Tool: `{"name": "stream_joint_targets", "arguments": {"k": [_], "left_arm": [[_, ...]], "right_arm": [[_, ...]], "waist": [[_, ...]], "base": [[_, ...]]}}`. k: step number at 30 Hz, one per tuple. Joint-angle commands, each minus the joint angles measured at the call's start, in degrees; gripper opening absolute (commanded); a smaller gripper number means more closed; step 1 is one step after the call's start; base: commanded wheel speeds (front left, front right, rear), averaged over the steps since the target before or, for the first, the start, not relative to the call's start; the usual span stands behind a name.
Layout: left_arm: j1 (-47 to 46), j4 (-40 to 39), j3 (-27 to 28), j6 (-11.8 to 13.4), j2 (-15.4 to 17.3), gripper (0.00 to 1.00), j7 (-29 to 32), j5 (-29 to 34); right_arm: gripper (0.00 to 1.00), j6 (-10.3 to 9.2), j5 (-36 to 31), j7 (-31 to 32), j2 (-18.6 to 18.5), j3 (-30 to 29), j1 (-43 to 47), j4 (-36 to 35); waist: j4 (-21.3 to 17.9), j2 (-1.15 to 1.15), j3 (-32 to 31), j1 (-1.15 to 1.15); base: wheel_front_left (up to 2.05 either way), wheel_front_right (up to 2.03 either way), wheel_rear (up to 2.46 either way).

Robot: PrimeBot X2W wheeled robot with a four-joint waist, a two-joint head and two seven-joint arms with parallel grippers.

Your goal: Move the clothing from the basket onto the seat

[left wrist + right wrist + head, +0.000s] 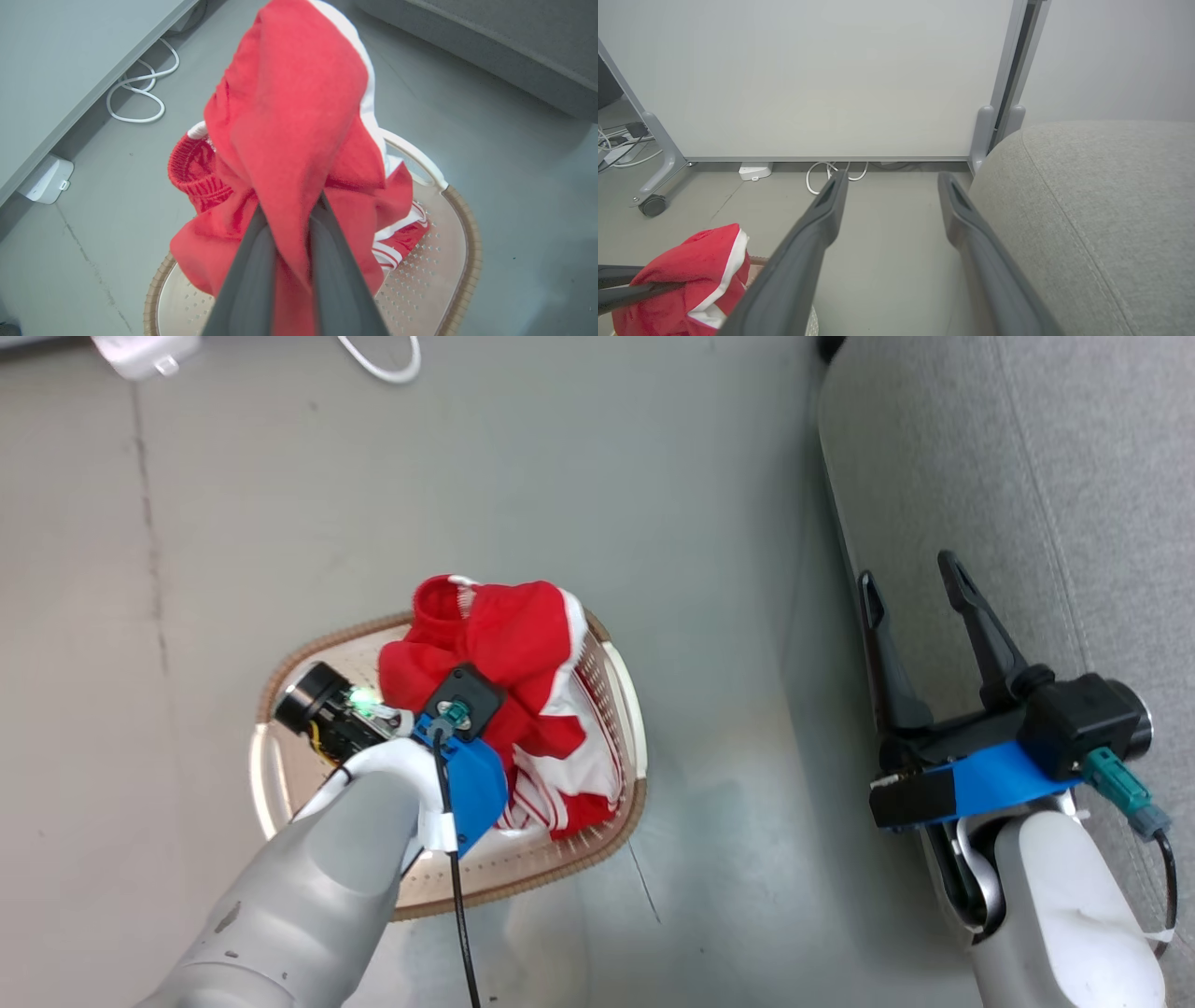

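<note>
**Head view.** Noted the clothing (504, 644) heaped in the basket (532, 863), red folds with white trim spilling over the far rim. Left arm (317, 877) angled down into the heap. Basket standing on the floor (607, 476), apart from the seat (1027, 476). Right end effector (910, 574) held at the seat's near edge, fingers wide apart, gripping nothing. No garment seen on the visible part of the seat. Judged: 0 of 2 garments delivered, first lift in hand.

**Left wrist view.** Left end effector (289, 219) clamped together on a fold of red cloth, pinched between both fingers and bunched up ahead of them. Lower folds of that piece hanging to the basket. Striped garment (397, 245) lying on the perforated base beneath. Left to do, by judgement: raise clear of the rim, carry across to the seat, release, then repeat for number 2.

**Right wrist view.** Seat to the right of the open fingers: grey woven fabric, rounded corner, stitched seam. Gripped red cloth low at left, above the basket rim. Floor smooth and grey, faintly cracked. Behind: pale partition panel (831, 79) on a grey frame with a caster (651, 205). At its foot, a looped white cable (831, 175) and a white adapter (755, 170).
</note>
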Motion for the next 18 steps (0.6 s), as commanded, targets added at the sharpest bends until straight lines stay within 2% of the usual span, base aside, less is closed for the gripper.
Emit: {"name": "stream_joint_targets", "arguments": {"k": [1, 9, 18], "left_arm": [[0.6, -0.8, 0.2, 0.0, -0.3, 0.00, -0.5, -0.7], [1.9, -6.9, 1.8, 0.0, -1.5, 0.00, -0.9, -3.4], [3.9, -17.2, 5.5, 1.3, -1.9, 0.00, -1.0, -4.8]], "right_arm": [[1.00, 0.01, -0.3, -0.2, -0.5, -0.2, 0.9, 0.4], [1.00, 0.01, -0.2, -0.2, -0.9, -0.5, 4.6, 1.5], [1.00, 0.01, -0.4, -0.2, -1.1, -0.8, 7.9, 2.4]], "waist": [[2.1, 0.00, -3.8, 0.01], [3.3, 0.00, -10.4, 0.01], [3.9, 0.00, -16.0, 0.01]], "base": [[0.00, 0.00, 0.00], [0.00, 0.00, 0.00], [0.00, 0.00, 0.00]]}}
